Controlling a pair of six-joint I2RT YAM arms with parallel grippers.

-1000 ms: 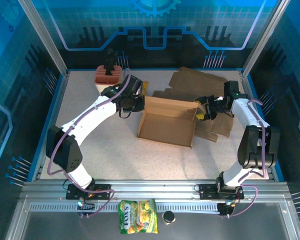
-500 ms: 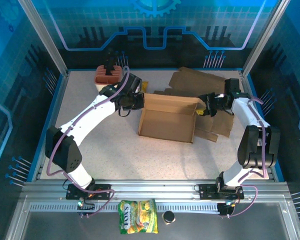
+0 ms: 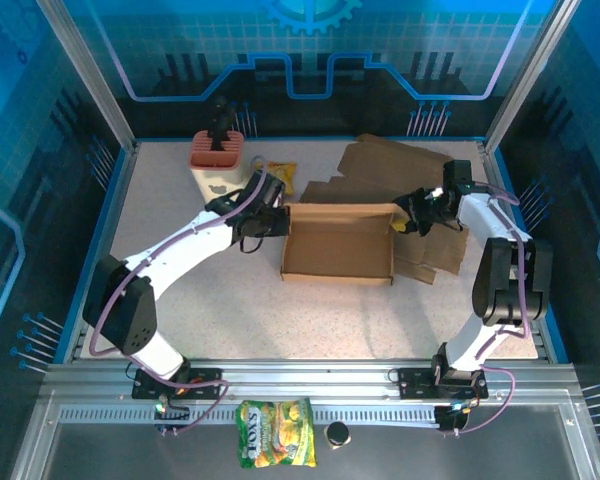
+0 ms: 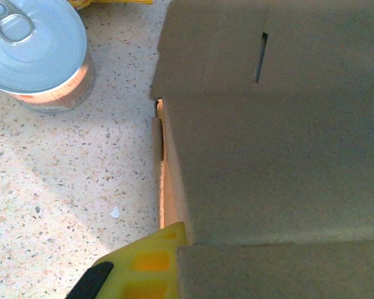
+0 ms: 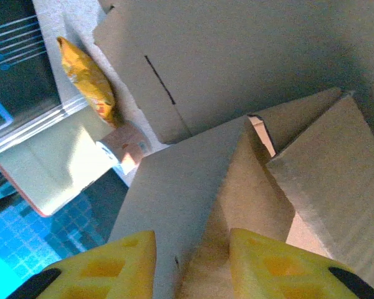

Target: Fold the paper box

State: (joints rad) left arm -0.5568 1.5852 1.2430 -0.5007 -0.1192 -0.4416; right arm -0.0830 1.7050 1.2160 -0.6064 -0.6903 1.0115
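The brown paper box [image 3: 338, 245] stands open-topped in the middle of the table, its walls raised. My left gripper [image 3: 277, 219] is at the box's left wall, shut on that wall. In the left wrist view one yellow finger [image 4: 143, 265] presses the cardboard [image 4: 274, 162] and the other finger is hidden behind it. My right gripper [image 3: 407, 216] is at the box's back right corner. Its two yellow fingertips [image 5: 280, 268] sit either side of a folded cardboard flap [image 5: 237, 205] and close on it.
Flat cardboard sheets [image 3: 400, 165] lie behind and to the right of the box. A yellow snack bag [image 3: 279, 175], a tin can [image 4: 37, 56] and a pale container with a pink top [image 3: 217, 160] stand at the back left. Another snack bag [image 3: 275, 447] lies on the front rail.
The box has swung from skewed to square with the table, and its walls stand more upright. The left gripper stayed almost in place. The right jaws have narrowed onto the flap.
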